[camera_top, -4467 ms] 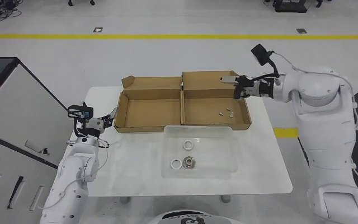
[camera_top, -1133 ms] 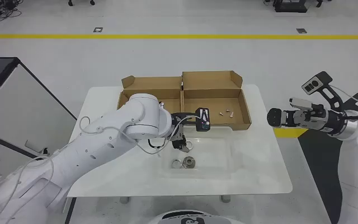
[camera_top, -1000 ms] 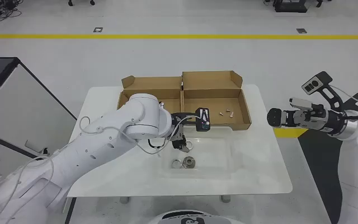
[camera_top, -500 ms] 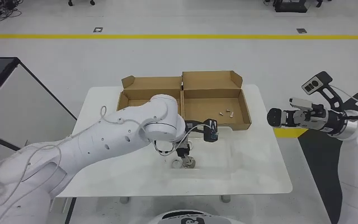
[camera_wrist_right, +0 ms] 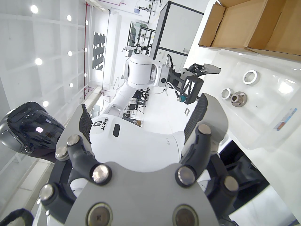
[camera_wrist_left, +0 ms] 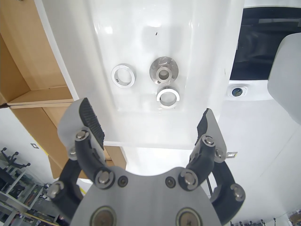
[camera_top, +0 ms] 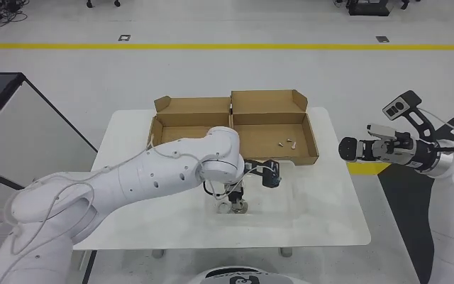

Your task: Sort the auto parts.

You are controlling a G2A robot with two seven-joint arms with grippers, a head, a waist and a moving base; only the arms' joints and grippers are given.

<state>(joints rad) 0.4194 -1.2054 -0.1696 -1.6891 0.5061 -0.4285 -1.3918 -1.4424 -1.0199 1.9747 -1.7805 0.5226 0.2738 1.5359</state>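
Observation:
Three metal parts lie in the clear plastic tray (camera_wrist_left: 145, 15): a flanged hub (camera_wrist_left: 164, 72), a ring (camera_wrist_left: 168, 97) touching it and a second ring (camera_wrist_left: 123, 75) a little apart. My left gripper (camera_wrist_left: 149, 123) hangs open and empty above the tray, close over these parts; in the top view it is the left gripper (camera_top: 234, 193) under the big white arm, with the hub (camera_top: 242, 206) beside it. My right gripper (camera_wrist_right: 143, 118) is open and empty, held off the table's right side (camera_top: 347, 149). Small bolts (camera_top: 287, 142) lie in the right cardboard box (camera_top: 273, 131).
Two open cardboard boxes stand side by side behind the tray; the left box (camera_top: 186, 131) has nothing in it. The white table (camera_top: 333, 213) has bare room right of the tray. The left arm spans the table's left half.
The left arm has swung from left of the tray in over it, stopping over the hub and ring. The right arm has kept still for the last second.

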